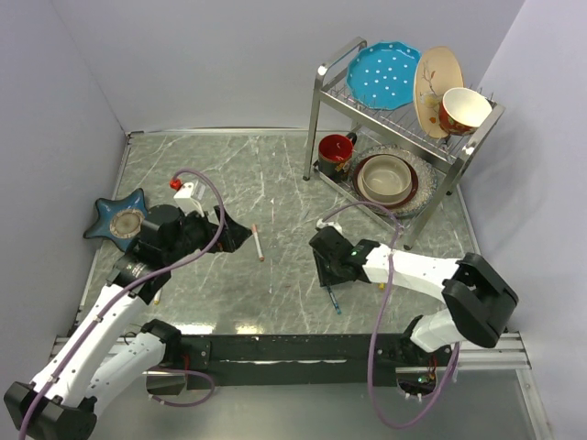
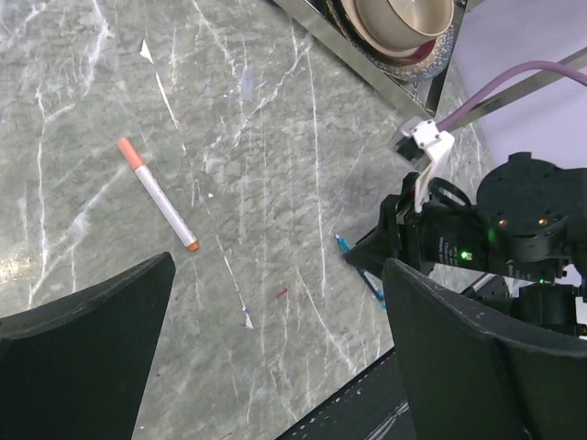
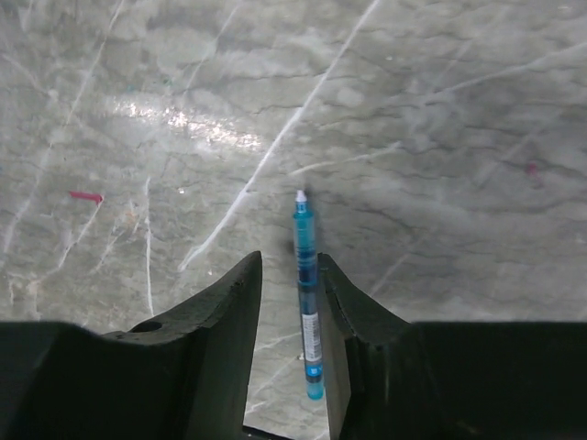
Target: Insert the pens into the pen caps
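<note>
Top external view: a grey marble table [image 1: 275, 174] carries a silver wire dish rack [image 1: 316, 110] at its far right. Well left of the rack, the left jaws stand spread wide and empty. In front of the rack, the right jaws sit narrowly parted astride a slim blue-teal plastic pen [image 3: 307, 284], not yet pinching it. Nearer the rack's left, a white-barrelled pen [image 2: 163, 203] wears an orange cap [image 2: 131, 149] and seems done. The teal pen is bare, and no loose cap shows.

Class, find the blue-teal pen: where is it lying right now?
The blue-teal pen lies on the table between the right gripper's fingers, right of centre in the top view.
</note>
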{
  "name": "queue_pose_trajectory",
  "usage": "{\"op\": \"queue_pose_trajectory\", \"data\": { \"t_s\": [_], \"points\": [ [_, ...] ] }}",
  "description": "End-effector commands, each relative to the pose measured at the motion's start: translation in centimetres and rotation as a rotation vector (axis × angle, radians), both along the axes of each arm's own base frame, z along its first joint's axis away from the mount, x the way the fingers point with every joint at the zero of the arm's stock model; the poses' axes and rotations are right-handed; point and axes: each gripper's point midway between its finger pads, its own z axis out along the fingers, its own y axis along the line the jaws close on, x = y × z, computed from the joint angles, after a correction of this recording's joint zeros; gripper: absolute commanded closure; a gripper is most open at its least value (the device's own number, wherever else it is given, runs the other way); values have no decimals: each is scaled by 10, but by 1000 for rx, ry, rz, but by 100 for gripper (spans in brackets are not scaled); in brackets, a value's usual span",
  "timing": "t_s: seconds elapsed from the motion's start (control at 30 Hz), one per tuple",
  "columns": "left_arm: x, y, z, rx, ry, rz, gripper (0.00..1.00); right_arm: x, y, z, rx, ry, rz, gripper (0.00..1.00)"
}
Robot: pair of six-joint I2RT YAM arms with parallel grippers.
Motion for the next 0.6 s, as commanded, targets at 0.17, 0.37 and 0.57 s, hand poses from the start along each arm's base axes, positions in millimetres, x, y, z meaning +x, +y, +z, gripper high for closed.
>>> {"op": "queue_pose_trajectory", "data": {
  "t_s": [0.17, 0.37, 0.57],
  "points": [
    [-4, 2, 1, 17, -28, -11, 1, 10, 2, -15, -79, -27, -22, 69],
    [-6, 3, 9, 5, -59, -18, 1, 8, -3, -23, -128, -33, -29, 90],
    [-27, -16, 20, -95, -84, -150, 1, 23, 27, 31, 51, -133, -40, 100]
  ]
}}
